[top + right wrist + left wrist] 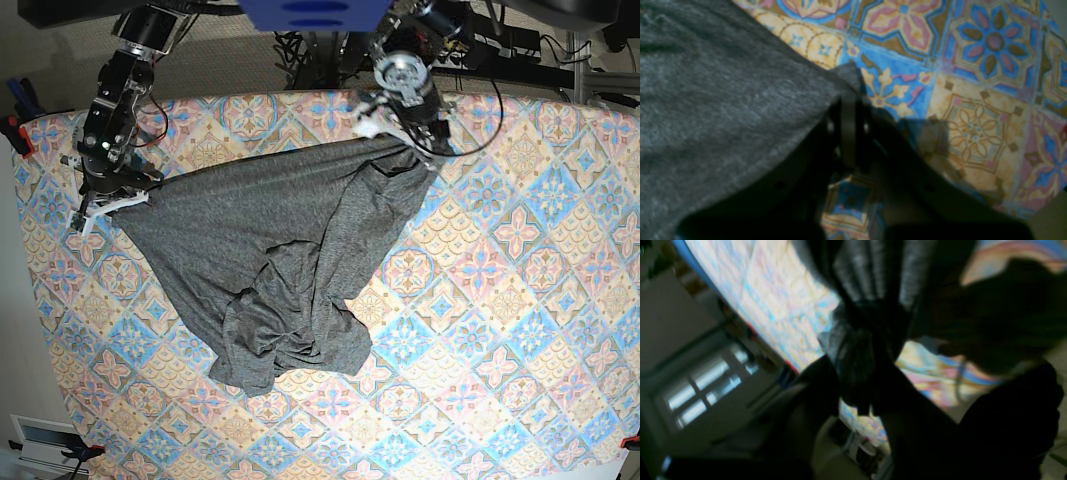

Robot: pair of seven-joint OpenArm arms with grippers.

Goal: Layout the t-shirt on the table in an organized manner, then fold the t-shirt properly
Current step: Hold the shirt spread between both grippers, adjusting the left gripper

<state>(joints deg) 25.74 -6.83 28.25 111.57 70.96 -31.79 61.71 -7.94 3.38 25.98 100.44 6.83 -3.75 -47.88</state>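
Grey jersey t-shirt [270, 260] sags below both clamped grippers, left [418, 142] and right [112, 196], each pinching hem; draw them apart evenly over the table [520, 300].

t-shirt [270, 260]: dark-grey, rumpled, top edge stretched | table [520, 330]: pastel tiles

Two robot arms of black metal segments enter from the far edge in the base view; the right arm [112, 110] on the left side carries thin red and dark cables along its links, and a white part shows low at its pincer [100, 205]; the left arm [405, 85] on the right side has a round silver-grey joint housing with a hub and a black cable looping beside it; a blue rounded cover [312, 12] sits between them; in the right wrist view the right pincer's fingers [848, 133] are black with small bright screws.
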